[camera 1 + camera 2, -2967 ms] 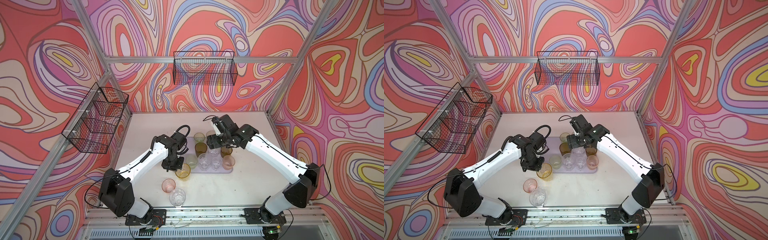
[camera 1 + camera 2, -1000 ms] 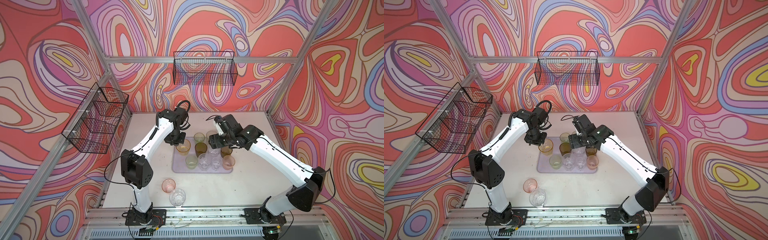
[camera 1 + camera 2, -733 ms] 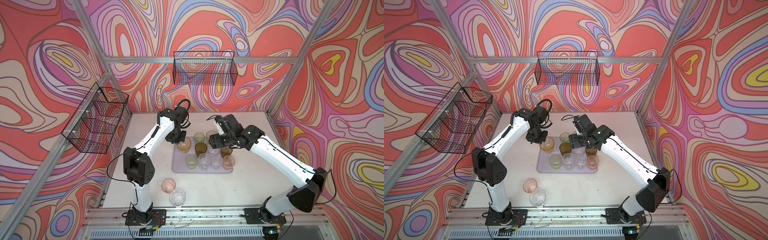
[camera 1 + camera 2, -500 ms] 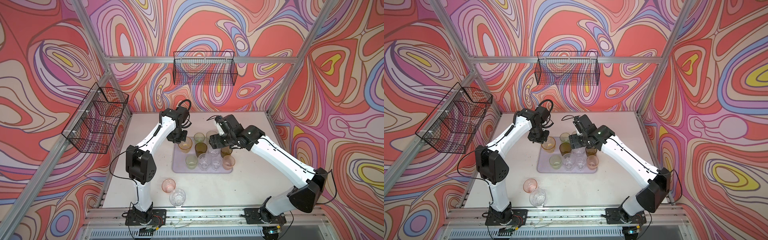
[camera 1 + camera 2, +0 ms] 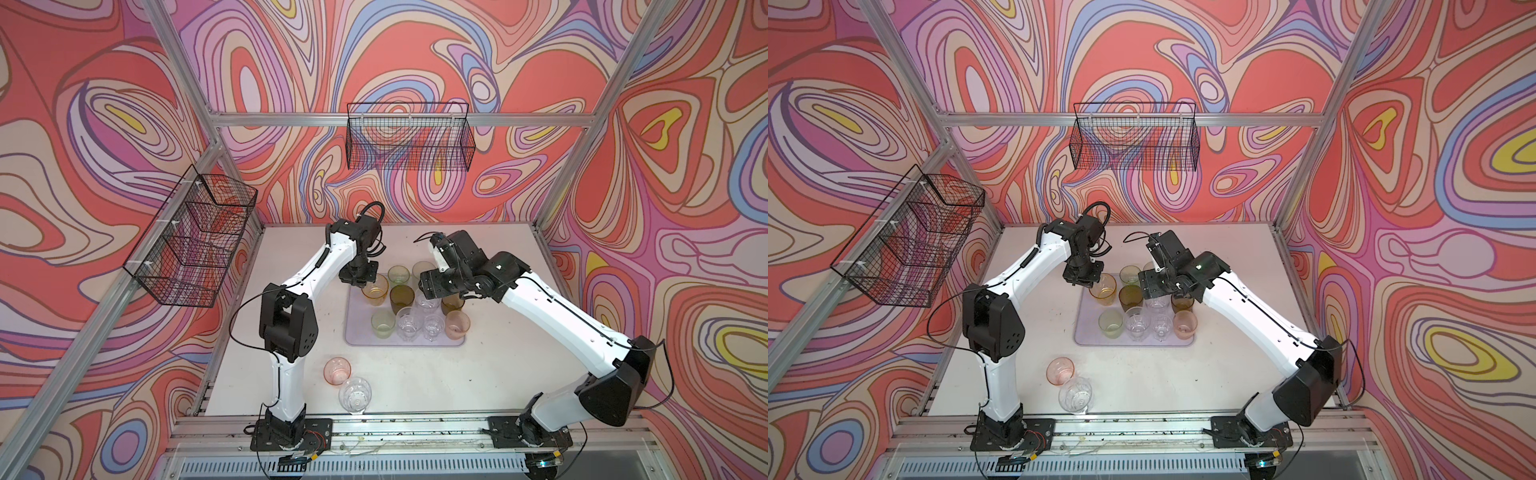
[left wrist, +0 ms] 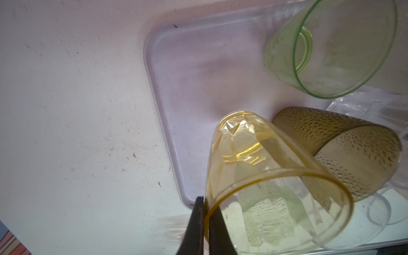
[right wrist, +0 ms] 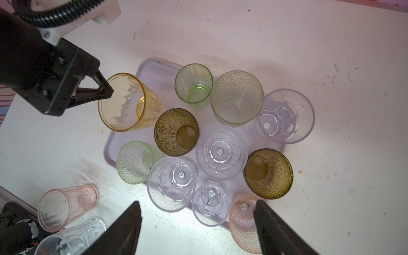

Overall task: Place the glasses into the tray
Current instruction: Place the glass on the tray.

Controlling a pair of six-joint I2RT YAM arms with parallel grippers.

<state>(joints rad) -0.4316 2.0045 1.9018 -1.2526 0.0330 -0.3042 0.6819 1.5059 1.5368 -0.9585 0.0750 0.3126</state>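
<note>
At the tray's far left corner, the left tool (image 6: 204, 205) is pinching the rim of the amber glass (image 5: 375, 289), its tips shut on the thin wall, one inside and one outside. The glass is hanging mouth up with its long axis close to upright. Its body is sitting on the tray (image 5: 357, 328) side of the tool, just beside the olive-brown glass (image 5: 401, 295). Whether its base is resting on the tray floor I cannot tell. It is translucent yellow, faceted and tapering toward the base. Letting go looks like the next move, and a slight lean could be tipping it toward that neighbour.

The right tool (image 7: 196, 206) is hovering wide open and empty above the glasses crowding the tray. On the surface, well apart from the tray, a pink glass (image 5: 337, 370) and a clear glass (image 5: 354, 395) are standing just beside each other. They are nearer the left arm's base, so that arm seems better placed for them.
</note>
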